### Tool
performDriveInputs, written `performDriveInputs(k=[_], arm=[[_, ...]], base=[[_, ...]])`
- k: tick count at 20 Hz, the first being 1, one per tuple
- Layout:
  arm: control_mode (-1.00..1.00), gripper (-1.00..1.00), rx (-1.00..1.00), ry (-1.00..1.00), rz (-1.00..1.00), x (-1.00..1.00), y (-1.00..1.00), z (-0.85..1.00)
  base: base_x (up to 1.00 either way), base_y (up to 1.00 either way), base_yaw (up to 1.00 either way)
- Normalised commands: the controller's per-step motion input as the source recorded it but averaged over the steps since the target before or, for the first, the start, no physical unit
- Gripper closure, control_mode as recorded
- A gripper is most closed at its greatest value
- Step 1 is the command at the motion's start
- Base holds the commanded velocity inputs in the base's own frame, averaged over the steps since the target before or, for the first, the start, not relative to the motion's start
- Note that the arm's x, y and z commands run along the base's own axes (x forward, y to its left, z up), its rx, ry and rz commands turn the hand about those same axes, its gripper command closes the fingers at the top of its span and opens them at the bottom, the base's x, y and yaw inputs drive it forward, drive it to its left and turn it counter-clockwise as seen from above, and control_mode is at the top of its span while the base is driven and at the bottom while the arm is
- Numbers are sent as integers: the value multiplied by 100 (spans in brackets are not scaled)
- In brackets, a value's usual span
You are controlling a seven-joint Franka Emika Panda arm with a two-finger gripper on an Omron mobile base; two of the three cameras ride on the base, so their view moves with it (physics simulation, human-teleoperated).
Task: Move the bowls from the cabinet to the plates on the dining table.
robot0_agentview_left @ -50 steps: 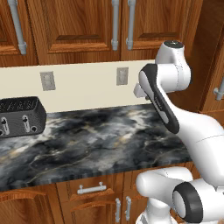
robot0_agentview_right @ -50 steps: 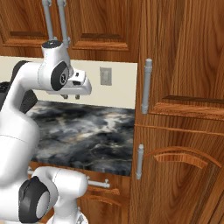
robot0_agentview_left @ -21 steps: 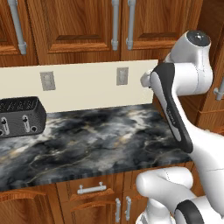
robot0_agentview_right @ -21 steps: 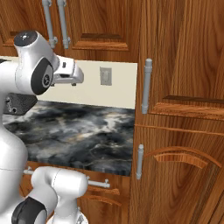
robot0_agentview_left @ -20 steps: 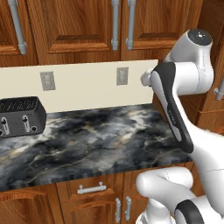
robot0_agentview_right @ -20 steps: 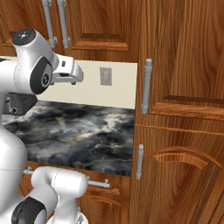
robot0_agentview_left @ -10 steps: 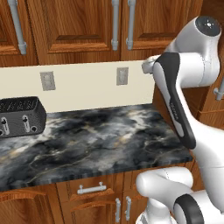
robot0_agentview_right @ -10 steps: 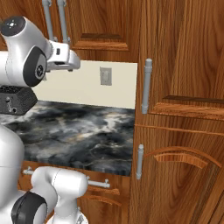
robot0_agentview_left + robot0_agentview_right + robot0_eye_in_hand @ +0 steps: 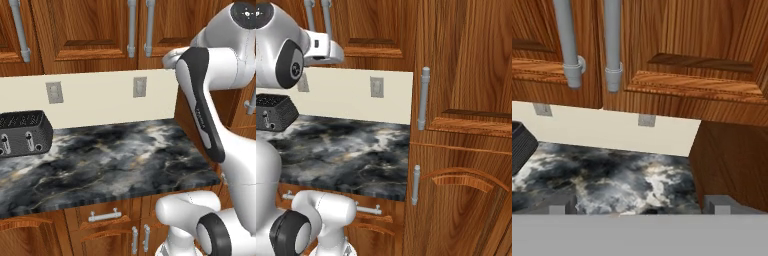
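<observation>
End effector [image 9: 640, 204] spread wide, fingertips mostly cropped, in front of closed cabinet [image 9: 682, 55] doors.

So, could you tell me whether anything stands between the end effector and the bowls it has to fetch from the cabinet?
Yes: the cabinet's doors are shut, so the bowls are hidden behind them. The end effector, jaws open, faces the two grey bar handles from in front and touches neither. No other obstacle shows between it and the handles.
</observation>
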Motion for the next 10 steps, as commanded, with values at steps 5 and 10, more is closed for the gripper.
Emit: performDriveInputs(k=[5, 10], arm=[[-100, -100, 0, -7, 0, 0, 19, 31], [-100, -100, 0, -6, 0, 0, 18, 22]], base=[[0, 0, 0], [0, 0, 0]])
